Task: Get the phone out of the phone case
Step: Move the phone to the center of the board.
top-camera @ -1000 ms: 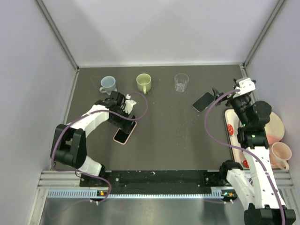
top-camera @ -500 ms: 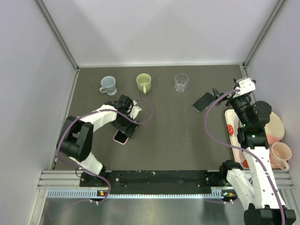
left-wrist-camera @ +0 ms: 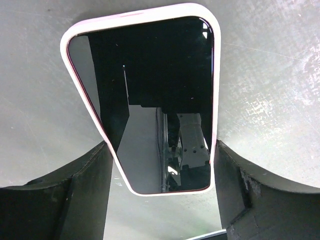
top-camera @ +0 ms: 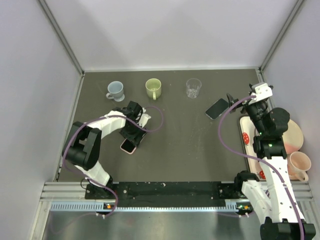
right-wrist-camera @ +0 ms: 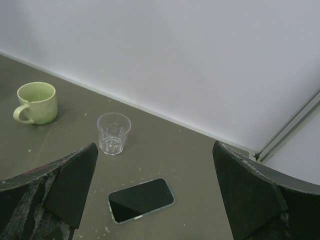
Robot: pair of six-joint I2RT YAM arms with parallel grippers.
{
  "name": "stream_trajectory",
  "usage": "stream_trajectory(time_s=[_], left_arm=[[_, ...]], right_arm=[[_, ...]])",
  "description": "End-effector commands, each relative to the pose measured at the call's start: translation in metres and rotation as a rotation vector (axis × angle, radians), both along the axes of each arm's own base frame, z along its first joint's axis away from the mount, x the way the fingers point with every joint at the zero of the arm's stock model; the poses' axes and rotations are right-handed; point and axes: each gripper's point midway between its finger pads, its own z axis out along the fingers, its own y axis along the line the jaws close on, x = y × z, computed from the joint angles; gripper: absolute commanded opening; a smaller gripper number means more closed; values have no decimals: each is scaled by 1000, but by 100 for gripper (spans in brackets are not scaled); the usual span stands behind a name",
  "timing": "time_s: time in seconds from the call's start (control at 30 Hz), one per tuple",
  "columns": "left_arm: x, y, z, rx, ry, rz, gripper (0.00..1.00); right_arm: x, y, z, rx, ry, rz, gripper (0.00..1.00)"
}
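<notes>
A phone in a pink case (top-camera: 128, 145) lies screen up on the dark table. My left gripper (top-camera: 134, 131) is low over its far end. In the left wrist view the cased phone (left-wrist-camera: 145, 90) lies between the two fingers (left-wrist-camera: 85, 195). The left gripper (left-wrist-camera: 162, 147) is closed on the phone, its jaws against the case's long edges. A second phone in a pale blue-green case (top-camera: 217, 108) lies at the right. My right gripper (top-camera: 236, 101) hangs open and empty beside it, and in the right wrist view the gripper (right-wrist-camera: 154, 150) is above that phone (right-wrist-camera: 141, 200).
A blue mug (top-camera: 115, 90), a green mug (top-camera: 153, 88) and a clear glass (top-camera: 193, 87) stand in a row at the back. Plates (top-camera: 292, 131), a pink mug (top-camera: 300, 165) and a white tray (top-camera: 247, 137) lie at the right edge.
My left gripper has moved down over the pink-cased phone and now covers its far end. The phone has shifted slightly toward the near left. The right arm has not moved.
</notes>
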Motion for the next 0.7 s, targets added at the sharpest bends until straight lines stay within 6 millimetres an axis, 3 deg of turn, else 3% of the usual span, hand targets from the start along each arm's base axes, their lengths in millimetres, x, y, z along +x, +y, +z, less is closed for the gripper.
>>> stream_trajectory(time_s=[0.0,0.13,0.3,0.47,0.67], left_arm=[[3,-12,-11,-39,25,-57,27],[9,-24,-6,-72,15,-106,18],[34,-49,9,-98,-62,-191,0],[50,-84,19,-131,-118,-328,0],[44,-142,27,-211,-124,-541,0]], right_arm=[[-4,4,12,-10,-52,16,99],[-4,4,12,-10,-52,16,99],[-3,4,11,-13,-50,17,99],[-2,4,10,-16,-48,15,99],[-1,3,8,-19,-44,11,99]])
